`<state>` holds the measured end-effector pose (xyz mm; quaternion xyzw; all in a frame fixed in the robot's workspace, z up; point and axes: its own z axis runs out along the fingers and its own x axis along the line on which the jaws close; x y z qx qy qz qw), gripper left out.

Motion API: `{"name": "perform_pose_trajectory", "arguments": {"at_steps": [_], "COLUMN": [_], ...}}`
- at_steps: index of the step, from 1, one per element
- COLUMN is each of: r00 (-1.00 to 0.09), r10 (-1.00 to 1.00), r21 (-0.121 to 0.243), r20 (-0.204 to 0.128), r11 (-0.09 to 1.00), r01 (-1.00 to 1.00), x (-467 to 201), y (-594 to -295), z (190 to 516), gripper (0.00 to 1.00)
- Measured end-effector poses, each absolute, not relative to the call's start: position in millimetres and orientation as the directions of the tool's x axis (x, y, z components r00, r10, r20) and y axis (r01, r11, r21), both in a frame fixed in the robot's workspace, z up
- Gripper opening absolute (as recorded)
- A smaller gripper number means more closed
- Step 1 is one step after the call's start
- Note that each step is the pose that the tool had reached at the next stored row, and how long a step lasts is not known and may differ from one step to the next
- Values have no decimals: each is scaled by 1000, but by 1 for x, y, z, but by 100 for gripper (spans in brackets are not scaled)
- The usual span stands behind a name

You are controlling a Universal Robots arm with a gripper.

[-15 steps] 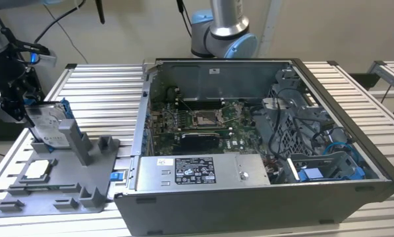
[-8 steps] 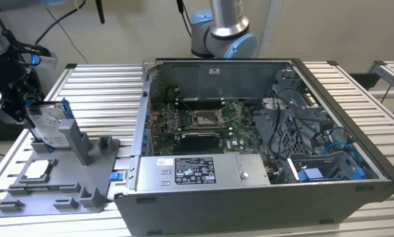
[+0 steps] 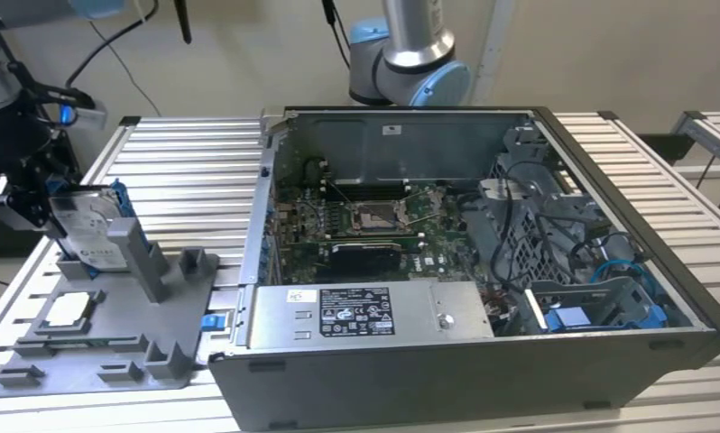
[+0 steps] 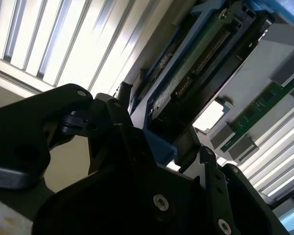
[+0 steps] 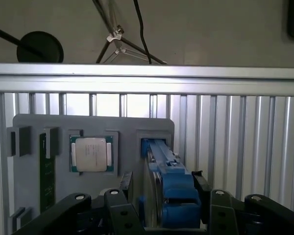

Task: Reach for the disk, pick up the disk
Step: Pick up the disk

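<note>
End effector [image 5: 162, 188] sits low over the disk [image 5: 171, 169], jaws apart and straddling it. One finger [image 5: 200, 180] is just beside the blue bracket rail, and the other shows a slim gap to the silver face. The disk stands on edge in its slot in the grey fixture tray [image 5: 122, 125] and is not yet lifted, as far as I can see. My worry is that I look off-centre, so closing could shove the disk sideways and cock it in the slot before the grip bites. A pad landing on the plastic rail rather than the metal may slip. If I pull up tilted, I'd guess the disk binds on the slot walls and drags the tray along the slatted surface [image 5: 235, 147]. That could jog the CPU chip [image 5: 91, 154] in the neighbouring pocket and the memory stick [image 5: 46, 171] beyond it. The open computer case [image 3: 456, 379] is well apart, so it's no concern.
</note>
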<state>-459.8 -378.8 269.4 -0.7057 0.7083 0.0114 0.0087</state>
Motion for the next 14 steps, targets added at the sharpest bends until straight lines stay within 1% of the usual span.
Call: {"name": "perform_pose_trajectory", "arguments": {"at_steps": [14], "r00": [11], "r10": [-999], "r21": [5], "r20": [-38], "r11": [-11], "r01": [-1000], "x": [-458], "y": [-379], "z": [259], "gripper": [100]}}
